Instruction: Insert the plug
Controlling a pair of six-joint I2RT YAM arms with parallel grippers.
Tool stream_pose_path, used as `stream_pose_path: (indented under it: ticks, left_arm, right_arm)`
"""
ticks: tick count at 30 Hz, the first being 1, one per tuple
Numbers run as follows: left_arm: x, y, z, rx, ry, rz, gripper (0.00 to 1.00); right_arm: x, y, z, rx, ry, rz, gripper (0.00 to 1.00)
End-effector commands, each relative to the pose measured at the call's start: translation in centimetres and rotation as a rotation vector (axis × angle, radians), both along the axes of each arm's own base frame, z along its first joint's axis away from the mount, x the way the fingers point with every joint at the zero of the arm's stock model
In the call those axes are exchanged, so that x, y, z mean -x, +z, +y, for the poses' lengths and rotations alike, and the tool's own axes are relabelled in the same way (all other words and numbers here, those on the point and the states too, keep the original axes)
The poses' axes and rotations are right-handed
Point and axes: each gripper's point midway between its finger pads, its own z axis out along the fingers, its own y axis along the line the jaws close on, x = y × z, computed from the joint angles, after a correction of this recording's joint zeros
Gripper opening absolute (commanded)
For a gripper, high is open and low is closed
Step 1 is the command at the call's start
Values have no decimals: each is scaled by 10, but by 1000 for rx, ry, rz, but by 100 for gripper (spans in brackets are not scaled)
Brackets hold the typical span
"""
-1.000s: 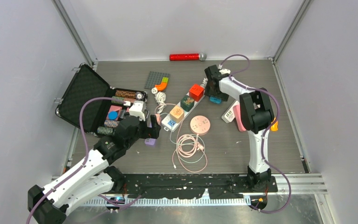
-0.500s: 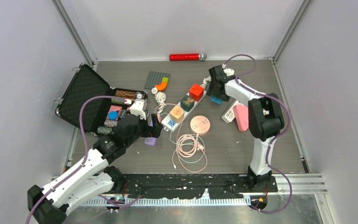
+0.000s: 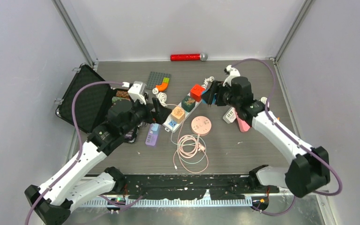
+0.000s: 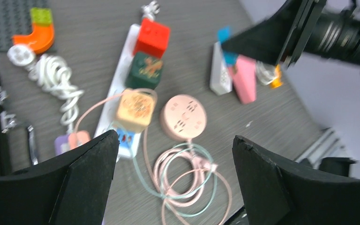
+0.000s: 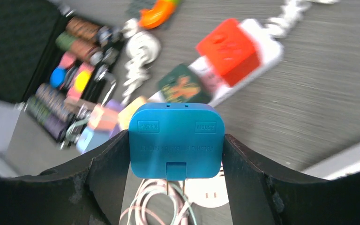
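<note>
1. The right gripper [image 5: 176, 154] is clenched on the blue plug [image 5: 176, 136], with one finger on each side of it.
2. The plug is up in the air above the table, near the red cube [image 5: 228, 44] at the far end of the white power strip [image 5: 267, 47].
3. The left gripper [image 4: 176, 180] is released, with jaws wide and nothing between them. It hovers near the strip's near end.
4. A green cube [image 5: 183, 86] and a tan cube [image 4: 134, 108] also sit on the strip.
</note>
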Motion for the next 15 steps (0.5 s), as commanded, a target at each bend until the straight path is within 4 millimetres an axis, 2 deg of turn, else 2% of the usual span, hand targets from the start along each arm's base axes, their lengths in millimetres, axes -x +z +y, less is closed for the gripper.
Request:
stream_pose_path:
  ticks: [1,5,8,11,15]
  left_arm:
    - [-2,40,-27,165,-123,8,88]
    - [-11,50,-40,214,-166,64,87]
    - [-14,42,-48,199,-195,119,87]
    - [-5,35,-60,209,-294,162,86]
    - [7,11,-71,200,-393,269,79]
  right_arm:
    - [46,52,62,-52,380,-286,54]
    - [80,61,93,-36,526,-401,54]
    - [99,66,105,-22,607,-466,54]
    - [115,69,115,-4,681,-510,54]
    - [129,68,123,21,747,-544,54]
